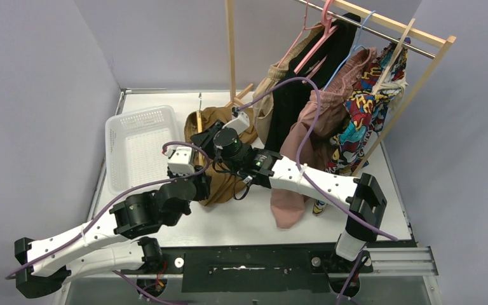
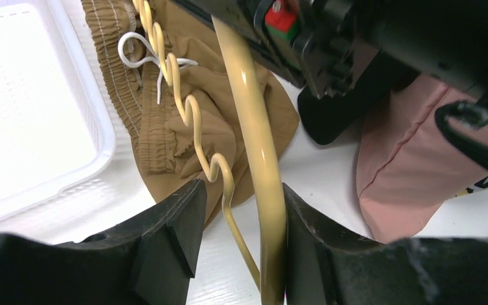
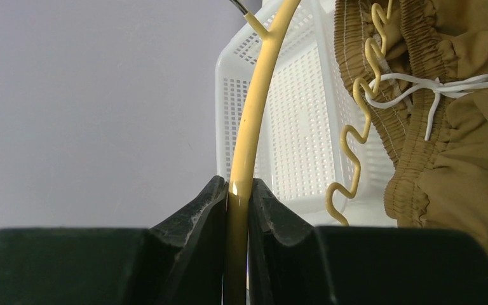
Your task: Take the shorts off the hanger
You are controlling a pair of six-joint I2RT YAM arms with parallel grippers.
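The olive-brown shorts (image 1: pixel 215 118) lie crumpled on the table, already off the yellow hanger (image 2: pixel 254 127) with a wavy wire bar. My right gripper (image 1: pixel 200 136) is shut on the hanger's thick yellow rod (image 3: pixel 254 114), well above the shorts. My left gripper (image 1: pixel 198 184) is open astride the same rod; in the left wrist view (image 2: pixel 240 197) the rod touches the right finger and a gap shows at the left finger. The shorts (image 2: pixel 219 121) lie well below the jaws. Beige-tan (image 1: pixel 273 82), black (image 1: pixel 292 101) and dusty pink shorts (image 1: pixel 289 203) hang on the rack.
A white perforated basket (image 1: pixel 117 136) stands left of the shorts, close to both grippers (image 2: pixel 101 127). The wooden clothes rack (image 1: pixel 230 51) stands at the back right with a comic-print garment (image 1: pixel 362 127). The pink shorts' hem (image 2: pixel 406 171) reaches the table right of my left gripper.
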